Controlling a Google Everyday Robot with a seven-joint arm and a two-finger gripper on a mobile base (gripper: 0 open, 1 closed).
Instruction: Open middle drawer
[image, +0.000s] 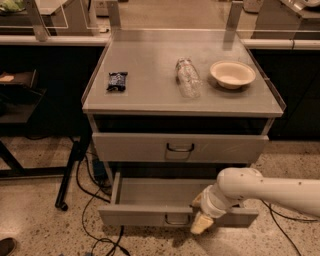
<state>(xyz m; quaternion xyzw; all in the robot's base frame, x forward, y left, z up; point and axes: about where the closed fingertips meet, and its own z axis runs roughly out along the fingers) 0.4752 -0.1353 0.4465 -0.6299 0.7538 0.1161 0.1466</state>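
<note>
The hand (202, 223), grasp state indeterminable, sits just beside the middle drawer (160, 196) handle (177, 219); careless withdrawal could knock it shut

Light-grey middle drawer (150, 197) with dark handle (176, 220), cream gripper (201, 223) at its front, white arm (272, 191), cream bowl (232, 74), dark packet (117, 81), clear bottle (188, 77), speckled beige floor (35, 220)

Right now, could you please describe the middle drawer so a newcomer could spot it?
Start at the grey cabinet with a bowl, a bottle and a dark packet on top. Under its upper drawer, the middle drawer is the one pulled out furthest, its bare grey inside showing, with the gripper at its front beside the loop handle.
</note>
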